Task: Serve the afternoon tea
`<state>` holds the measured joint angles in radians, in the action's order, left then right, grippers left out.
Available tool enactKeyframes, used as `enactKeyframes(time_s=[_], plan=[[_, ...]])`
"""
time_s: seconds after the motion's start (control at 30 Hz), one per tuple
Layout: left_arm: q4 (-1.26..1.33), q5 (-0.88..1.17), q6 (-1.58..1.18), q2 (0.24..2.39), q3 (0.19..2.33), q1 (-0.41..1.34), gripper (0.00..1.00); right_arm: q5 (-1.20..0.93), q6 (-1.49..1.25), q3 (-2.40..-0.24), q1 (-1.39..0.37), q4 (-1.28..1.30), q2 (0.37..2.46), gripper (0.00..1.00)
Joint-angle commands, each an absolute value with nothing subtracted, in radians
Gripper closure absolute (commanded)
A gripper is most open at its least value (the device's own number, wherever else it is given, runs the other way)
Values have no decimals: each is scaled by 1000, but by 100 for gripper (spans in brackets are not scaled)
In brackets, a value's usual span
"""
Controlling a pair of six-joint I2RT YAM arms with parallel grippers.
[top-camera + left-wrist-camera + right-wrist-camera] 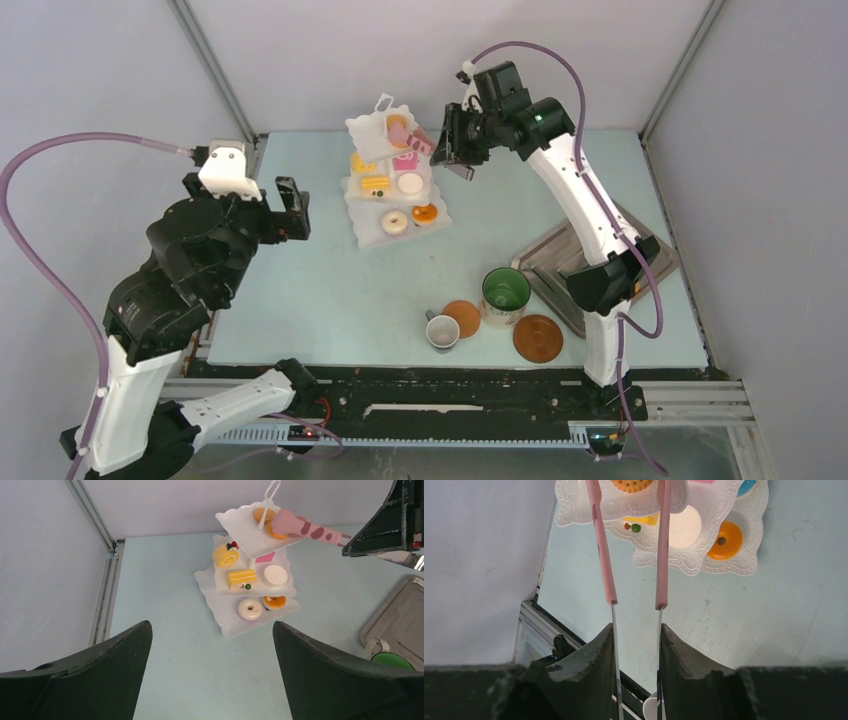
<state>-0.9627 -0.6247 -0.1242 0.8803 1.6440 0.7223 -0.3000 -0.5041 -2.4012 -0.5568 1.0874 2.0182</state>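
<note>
The white three-tier stand (pixel 372 232) stands at the table's back centre. It holds orange rounds (pixel 263 515) on the top tier. A yellow roll (pixel 226 556), a yellow wedge (pixel 242 576), a pink cake (pixel 266 557) and a white round (pixel 275 575) sit on the middle tier. A white doughnut (pixel 249 609) lies on the bottom tier. My right gripper (pixel 455 140) is partly open around the pinkish tongs (pixel 602 550). Their tips reach over the top tier around an orange round (pixel 631 484); whether they grip it is hidden. My left gripper (pixel 290 210) is open and empty, left of the stand.
Near the front stand a white cup (pixel 442 332), an orange round (pixel 462 318) on the table, the green-lined mug (pixel 506 292) and the brown saucer (pixel 538 338). The grey metal tray (pixel 560 250) lies at the right under my right arm.
</note>
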Motion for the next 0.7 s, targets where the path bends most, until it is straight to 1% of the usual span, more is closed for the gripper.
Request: enactKeyframes(time_s=[0.0,0.1,0.3,0.43,0.57,0.67], plan=[[-928,-629,-111,896,1628,723,2,-311,-485,-2458,-560,1069,2015,62],[-917,-620,-111,903,1626,720,2,-301,-486,-2472,-559,1065,2020,60],[-905,-615,-94,903,1622,717,2,-283,-520,-2544,-556,1053,2021,62],[-893,-629,-79,893,1607,716,2,-252,-540,-2536,-537,1073,1970,64],[-882,-634,-60,894,1593,715,2,-155,-515,-2460,-512,1144,1858,66],[-886,-624,-61,900,1579,716,2,-40,-498,-2292,-486,1176,1713,66]])
